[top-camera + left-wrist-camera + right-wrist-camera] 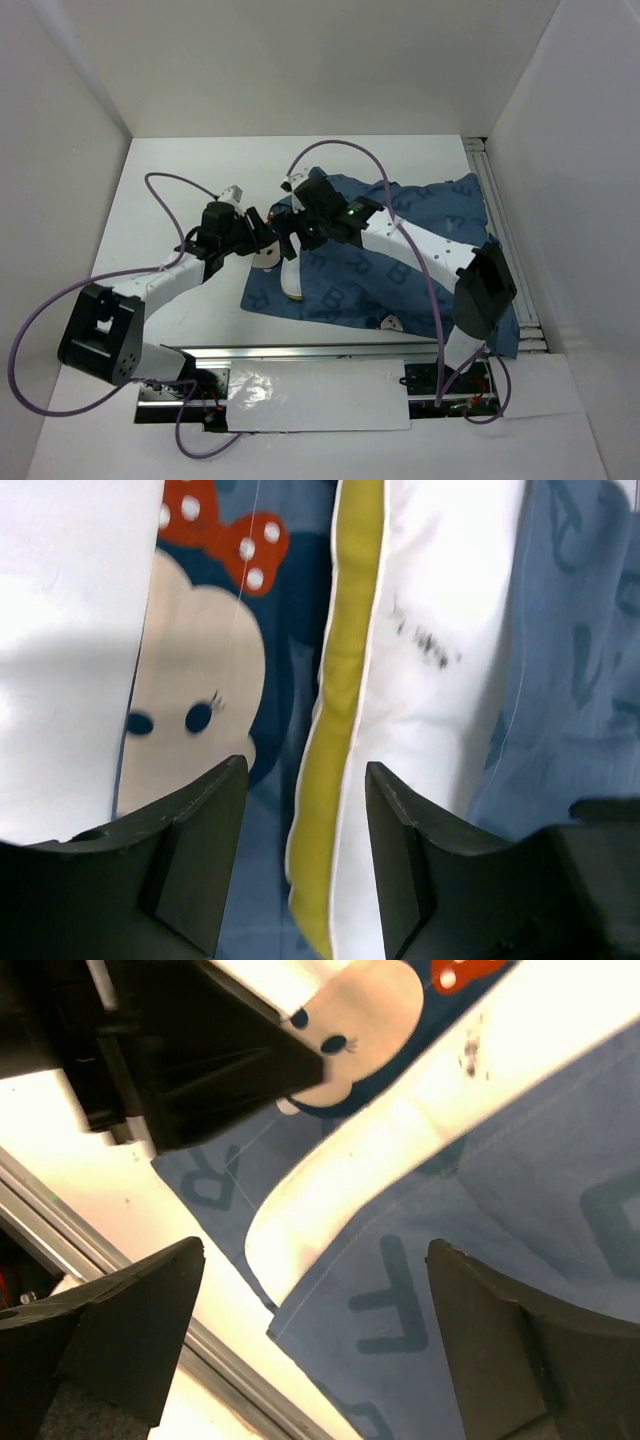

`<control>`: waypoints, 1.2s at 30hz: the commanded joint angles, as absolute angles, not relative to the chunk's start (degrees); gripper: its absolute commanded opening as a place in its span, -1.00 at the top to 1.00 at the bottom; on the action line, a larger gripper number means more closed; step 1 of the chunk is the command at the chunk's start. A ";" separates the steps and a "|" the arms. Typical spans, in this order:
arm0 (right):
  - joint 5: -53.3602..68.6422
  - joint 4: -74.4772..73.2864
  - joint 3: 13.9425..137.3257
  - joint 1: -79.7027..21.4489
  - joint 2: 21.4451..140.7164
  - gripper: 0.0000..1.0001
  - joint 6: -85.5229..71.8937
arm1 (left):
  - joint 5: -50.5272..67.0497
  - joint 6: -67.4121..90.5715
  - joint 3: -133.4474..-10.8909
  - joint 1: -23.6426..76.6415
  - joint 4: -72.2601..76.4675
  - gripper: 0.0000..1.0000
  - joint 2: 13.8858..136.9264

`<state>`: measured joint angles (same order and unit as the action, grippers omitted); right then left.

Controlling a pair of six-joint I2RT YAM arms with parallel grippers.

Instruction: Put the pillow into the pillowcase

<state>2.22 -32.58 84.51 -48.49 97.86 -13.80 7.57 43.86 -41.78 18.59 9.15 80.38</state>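
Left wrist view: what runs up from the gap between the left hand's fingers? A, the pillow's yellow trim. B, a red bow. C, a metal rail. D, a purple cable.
A: the pillow has its yellow trim running up from the gap of the open left hand, with pillowcase fabric on both sides.

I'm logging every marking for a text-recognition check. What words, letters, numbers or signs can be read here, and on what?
"F": large letter printed on the pillowcase, right wrist view.
"R": another printed letter near the pillowcase's corner, same view.
Other pillowcase letters in the top view: too small to read.
Dark marks on the pillow: smudged, unreadable.
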 commanded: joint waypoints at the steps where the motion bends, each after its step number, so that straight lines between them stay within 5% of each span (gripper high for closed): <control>1: -0.69 -31.03 81.92 -49.39 93.00 -1.00 -14.85 | 8.33 40.17 -38.33 18.37 5.54 -0.26 75.95; 7: -4.22 -36.04 71.22 -53.24 84.21 -0.66 -19.07 | 16.95 38.41 -28.75 18.90 10.71 -0.19 70.49; 12: 5.72 -33.57 68.03 -58.53 83.75 -0.63 -16.17 | 19.25 39.11 -24.79 22.24 17.58 -0.04 69.78; 24: -32.32 -37.52 70.31 -67.14 99.75 -0.47 -37.95 | 19.16 40.96 -24.87 24.61 23.03 0.21 76.29; 26: -37.17 -39.45 70.31 -67.15 101.95 -0.20 -44.10 | 19.16 40.96 -24.87 24.61 23.03 0.21 76.29; 27: -38.13 -39.98 70.83 -67.15 101.95 0.24 -45.77 | 19.16 40.96 -24.87 24.61 23.03 0.21 76.29; 29: -38.85 -41.30 70.84 -67.67 102.57 0.73 -48.42 | 19.16 40.96 -24.87 24.61 23.03 0.24 75.76; 36: -27.97 -40.26 73.21 -69.70 97.83 0.84 -37.46 | 19.69 40.96 -24.87 26.89 25.83 0.32 76.45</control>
